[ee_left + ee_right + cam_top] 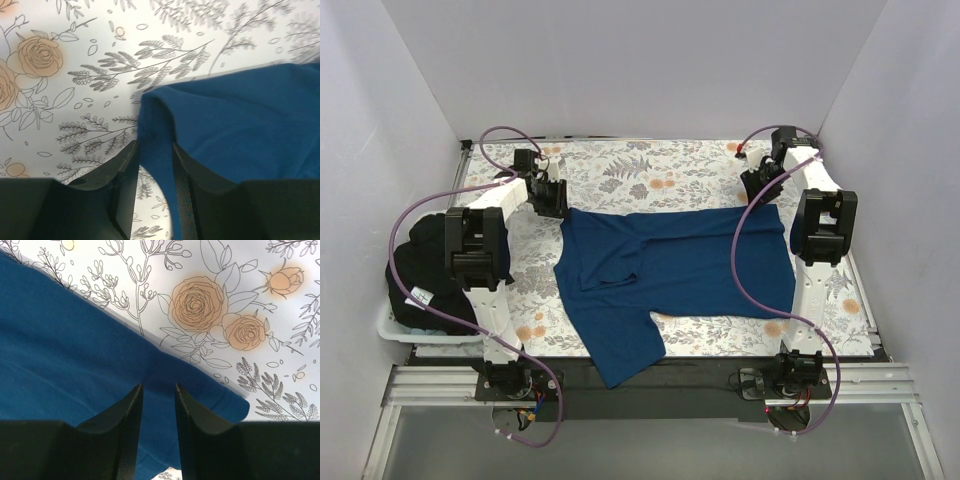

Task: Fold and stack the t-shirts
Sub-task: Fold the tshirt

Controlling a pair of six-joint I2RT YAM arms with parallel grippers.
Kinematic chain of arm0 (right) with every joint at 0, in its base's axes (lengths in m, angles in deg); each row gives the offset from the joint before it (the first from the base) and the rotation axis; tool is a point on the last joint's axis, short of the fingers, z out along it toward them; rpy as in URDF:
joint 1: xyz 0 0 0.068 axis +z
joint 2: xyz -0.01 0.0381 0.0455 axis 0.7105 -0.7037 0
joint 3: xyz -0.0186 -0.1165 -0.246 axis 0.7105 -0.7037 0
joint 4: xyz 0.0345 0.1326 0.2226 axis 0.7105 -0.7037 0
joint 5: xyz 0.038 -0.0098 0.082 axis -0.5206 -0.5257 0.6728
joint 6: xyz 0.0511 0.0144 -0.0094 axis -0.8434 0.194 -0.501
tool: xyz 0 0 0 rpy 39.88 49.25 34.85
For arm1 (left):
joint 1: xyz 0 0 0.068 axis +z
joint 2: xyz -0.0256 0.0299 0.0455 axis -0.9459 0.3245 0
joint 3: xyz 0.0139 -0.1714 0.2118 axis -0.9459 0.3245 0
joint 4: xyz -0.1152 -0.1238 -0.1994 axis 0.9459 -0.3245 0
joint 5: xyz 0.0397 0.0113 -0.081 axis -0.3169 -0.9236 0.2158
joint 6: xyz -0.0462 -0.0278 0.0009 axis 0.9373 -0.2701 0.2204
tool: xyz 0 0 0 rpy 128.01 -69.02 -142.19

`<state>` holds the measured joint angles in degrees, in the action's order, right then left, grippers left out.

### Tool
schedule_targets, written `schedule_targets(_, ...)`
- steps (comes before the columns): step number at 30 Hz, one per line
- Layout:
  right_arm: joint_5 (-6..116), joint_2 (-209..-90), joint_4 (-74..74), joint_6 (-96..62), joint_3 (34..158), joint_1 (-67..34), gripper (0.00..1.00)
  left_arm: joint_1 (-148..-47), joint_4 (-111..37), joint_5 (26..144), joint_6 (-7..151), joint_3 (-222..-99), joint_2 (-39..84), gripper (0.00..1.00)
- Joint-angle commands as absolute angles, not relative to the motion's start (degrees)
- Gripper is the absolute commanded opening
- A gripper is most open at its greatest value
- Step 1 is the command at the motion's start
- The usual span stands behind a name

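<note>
Jaws still apart over a raised ridge of the plain dark royal blue cloth t-shirt (670, 265), the left tool (155, 150) is over one shirt corner toward the far left corner of the table (710, 378), I'd guess to draw it flat for folding. The right tool (158, 390) sits over the opposite corner, jaws narrow; whether they grip, I can't tell. The shirt lies spread mid-table on a white floral-patterned cloth (620, 170), one part reaching the near edge. A crumpled black t-shirt with a white tag (420, 270) sits at the left edge.

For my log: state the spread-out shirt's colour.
The t-shirt is plain dark blue, clearest in the top external view.
</note>
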<state>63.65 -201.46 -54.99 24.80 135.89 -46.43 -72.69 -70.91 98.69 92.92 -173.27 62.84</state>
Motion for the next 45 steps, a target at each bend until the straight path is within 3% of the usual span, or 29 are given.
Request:
schedule_targets(1,63.02,-200.89,-53.56,24.05,137.13,-46.60,0.37,-72.82,-71.95,94.71,89.94,-175.82,63.19,0.31)
schedule_targets(17,56.88,-202.21,-50.84,23.70,134.41,-46.60,0.37,-75.46,-71.77,93.22,88.01,-179.42,68.12,0.34)
schedule_targets(22,53.36,-202.39,-48.73,23.08,133.35,-46.60,0.36,-75.63,-71.77,87.16,88.18,-179.08,69.53,0.11)
schedule_targets(26,49.94,-202.39,-46.71,22.64,131.33,-46.60,0.36,-74.94,-71.77,82.76,87.57,-176.88,69.09,0.00)
schedule_targets(38,46.92,-202.66,-44.51,22.11,130.28,-46.69,0.38,-73.88,-68.96,83.07,88.80,-171.69,65.84,0.00)
schedule_targets(41,52.88,-199.94,-44.68,22.37,129.23,-46.07,0.43,-73.79,-67.38,87.22,87.84,-170.55,61.72,0.18)
schedule_targets(45,57.21,-193.80,-45.12,22.20,127.99,-43.80,0.45,-73.79,-67.55,91.01,88.80,-170.98,56.79,0.26)
